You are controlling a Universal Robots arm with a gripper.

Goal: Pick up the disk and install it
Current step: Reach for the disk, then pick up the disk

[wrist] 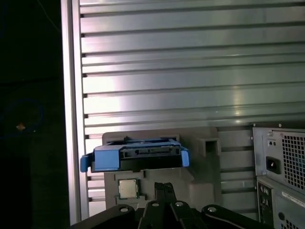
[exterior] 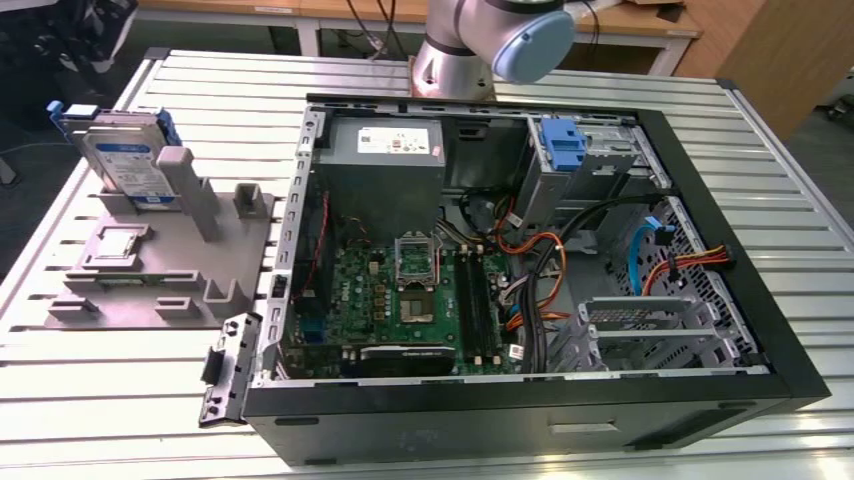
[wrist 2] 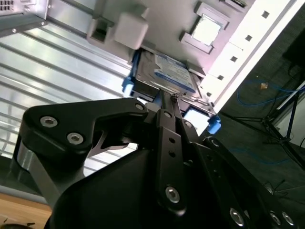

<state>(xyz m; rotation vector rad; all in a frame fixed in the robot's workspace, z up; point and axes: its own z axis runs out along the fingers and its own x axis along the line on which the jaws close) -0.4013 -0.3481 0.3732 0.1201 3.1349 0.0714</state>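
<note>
The disk (exterior: 127, 158) stands in its grey stand (exterior: 187, 262) (beside the computer case (exterior: 534, 400)). The gripper (wrist: 164, 187) points at it, fingers (wrist: 159, 189) pressed together, empty; it could bump the disk and tip it over.

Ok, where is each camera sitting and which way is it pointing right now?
Exterior view: off the arm, high, looking down on the ribbed metal table, open black computer case and silver hard drive in its blue plastic carrier; the arm's grey-and-blue joint shows.
First wrist view: on the arm, looking past the black claw at the drive's blue-framed edge.
Second wrist view: on the arm, behind the claw, facing the drive's labelled face.
Shared: all three see the drive in the grey plastic fixture.
</note>
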